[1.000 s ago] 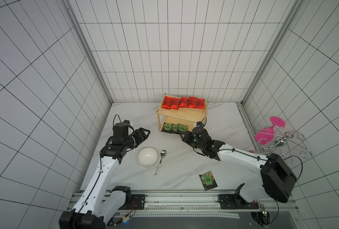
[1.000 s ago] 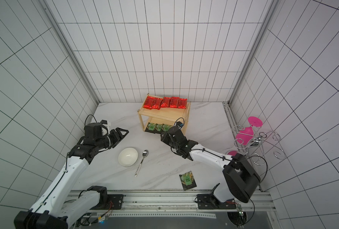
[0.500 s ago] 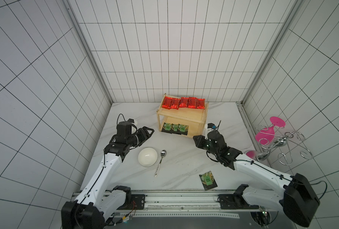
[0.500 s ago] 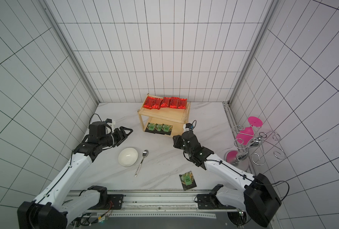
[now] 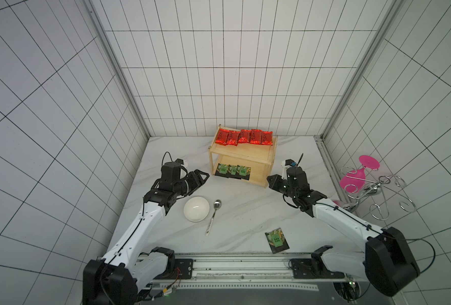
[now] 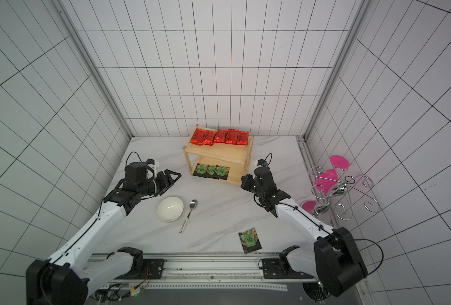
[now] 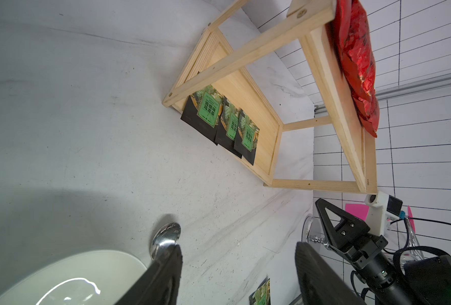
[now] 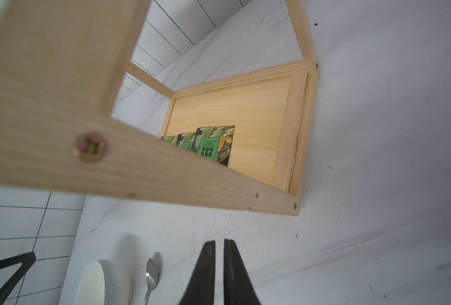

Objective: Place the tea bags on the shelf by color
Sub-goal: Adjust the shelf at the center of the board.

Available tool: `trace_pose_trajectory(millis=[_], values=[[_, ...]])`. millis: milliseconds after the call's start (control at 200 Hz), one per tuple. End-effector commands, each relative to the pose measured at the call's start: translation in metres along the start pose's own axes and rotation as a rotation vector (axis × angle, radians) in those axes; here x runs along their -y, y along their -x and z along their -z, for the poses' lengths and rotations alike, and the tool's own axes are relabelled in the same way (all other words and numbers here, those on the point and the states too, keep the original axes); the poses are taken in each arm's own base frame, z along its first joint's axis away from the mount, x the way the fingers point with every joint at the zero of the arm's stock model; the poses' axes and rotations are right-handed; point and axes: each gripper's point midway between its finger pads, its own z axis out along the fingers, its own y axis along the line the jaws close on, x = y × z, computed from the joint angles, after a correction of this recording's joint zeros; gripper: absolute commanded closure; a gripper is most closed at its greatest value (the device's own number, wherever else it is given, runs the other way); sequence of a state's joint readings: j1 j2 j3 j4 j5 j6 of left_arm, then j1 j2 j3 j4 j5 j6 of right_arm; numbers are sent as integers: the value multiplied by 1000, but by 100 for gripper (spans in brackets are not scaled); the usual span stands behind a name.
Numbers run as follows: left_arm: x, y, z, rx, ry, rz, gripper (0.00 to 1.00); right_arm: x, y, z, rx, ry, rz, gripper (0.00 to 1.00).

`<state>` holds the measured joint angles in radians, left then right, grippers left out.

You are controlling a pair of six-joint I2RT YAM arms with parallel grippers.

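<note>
The sachets (image 5: 245,137) are red, packets (image 5: 232,170) black with green labels, shelf (image 5: 241,156) pale wood.

The shelf (image 5: 241,155) stands at the back of the table (image 5: 248,208) — 5 sachets (image 5: 244,136) in a row on its top board, 3 packets (image 5: 233,170) on the bottom. Before it lie the bowl (image 5: 196,208) and, right of it, the spoon (image 5: 213,216) — 1 packet (image 5: 277,239) nearer, rightward.

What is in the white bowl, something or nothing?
Empty. The white bowl stands upright, and its inside shows only bare white with a light glare.

Both empty: left tool (image 7: 237,252) gapes wide, right tool (image 8: 219,241) nearly closed.
</note>
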<state>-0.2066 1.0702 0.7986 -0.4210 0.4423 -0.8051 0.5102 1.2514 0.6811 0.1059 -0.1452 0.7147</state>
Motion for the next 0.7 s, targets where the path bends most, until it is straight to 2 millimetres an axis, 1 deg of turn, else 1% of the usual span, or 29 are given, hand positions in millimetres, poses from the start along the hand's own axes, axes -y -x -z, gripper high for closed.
trace_pose_trajectory(millis=[0, 110, 245, 400, 530, 695], values=[[-2, 0, -5, 12, 6, -7, 29, -17, 29, -1, 46, 77, 4, 88], [-4, -1, -6, 11, 11, -8, 29, -15, 38, -5, 59, 92, -14, 87], [-4, 0, -6, 16, 16, -11, 29, -17, 42, -8, 61, 114, -24, 87], [-7, -1, -8, 13, 25, -8, 29, -7, 50, -11, 87, 111, -50, 86], [-8, -3, -9, 7, 27, -11, 29, -5, 65, -18, 106, 117, -64, 86], [-6, -6, -11, 5, 38, -23, 29, -1, 89, -26, 119, 139, -94, 82]])
